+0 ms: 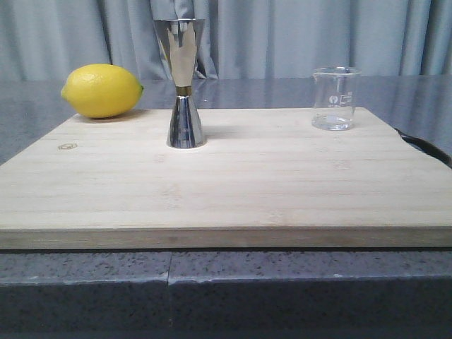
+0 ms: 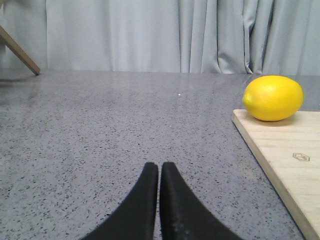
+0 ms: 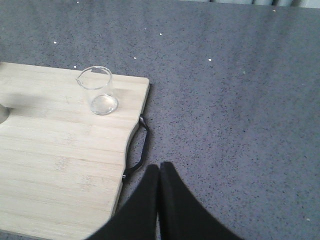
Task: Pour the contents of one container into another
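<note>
The small clear glass beaker (image 1: 335,98) stands upright at the far right of the wooden board (image 1: 233,191); the right wrist view also shows the beaker (image 3: 98,90) near the board's handle side. The steel hourglass jigger (image 1: 183,83) with its gold waist band stands upright left of the board's middle. Neither gripper appears in the front view. My left gripper (image 2: 159,167) is shut and empty over the grey counter, left of the board. My right gripper (image 3: 159,168) is shut and empty above the counter beside the board's black handle (image 3: 138,148), well short of the beaker.
A yellow lemon (image 1: 102,90) lies at the board's far left corner, and the left wrist view shows the lemon (image 2: 273,98) too. Grey curtains hang behind the speckled counter (image 3: 240,100). A wooden leg (image 2: 19,50) slants at the far edge of the left wrist view.
</note>
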`<move>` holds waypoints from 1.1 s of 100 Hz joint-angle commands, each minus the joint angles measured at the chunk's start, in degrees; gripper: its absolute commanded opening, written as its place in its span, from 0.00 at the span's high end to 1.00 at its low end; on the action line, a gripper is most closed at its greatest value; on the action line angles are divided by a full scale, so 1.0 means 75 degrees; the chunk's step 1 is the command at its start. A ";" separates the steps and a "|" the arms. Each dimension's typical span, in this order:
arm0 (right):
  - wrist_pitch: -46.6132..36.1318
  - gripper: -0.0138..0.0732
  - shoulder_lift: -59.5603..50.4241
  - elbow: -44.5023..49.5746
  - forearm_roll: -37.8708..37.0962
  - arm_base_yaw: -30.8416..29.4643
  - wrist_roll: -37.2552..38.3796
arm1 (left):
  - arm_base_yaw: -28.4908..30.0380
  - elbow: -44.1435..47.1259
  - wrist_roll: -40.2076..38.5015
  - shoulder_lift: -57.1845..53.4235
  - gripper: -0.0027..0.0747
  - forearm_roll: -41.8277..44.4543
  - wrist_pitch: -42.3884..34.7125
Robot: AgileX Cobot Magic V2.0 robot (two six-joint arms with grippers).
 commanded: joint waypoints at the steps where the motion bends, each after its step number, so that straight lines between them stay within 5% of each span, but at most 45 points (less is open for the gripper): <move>1: -0.0488 0.91 0.0021 -0.0250 -0.0173 0.0017 -0.0005 | -0.0049 0.0047 -0.0013 -0.0183 0.99 -0.0041 -0.0682; 86: -0.0546 0.91 -0.0350 0.0002 -0.0375 -0.0207 -0.0005 | -0.0049 0.0047 -0.0013 -0.0183 0.99 -0.0041 -0.0682; 110: -0.2590 0.91 -0.1757 0.1954 0.0092 -0.1432 -0.0005 | -0.0049 0.0047 -0.0013 -0.0183 0.99 -0.0041 -0.0682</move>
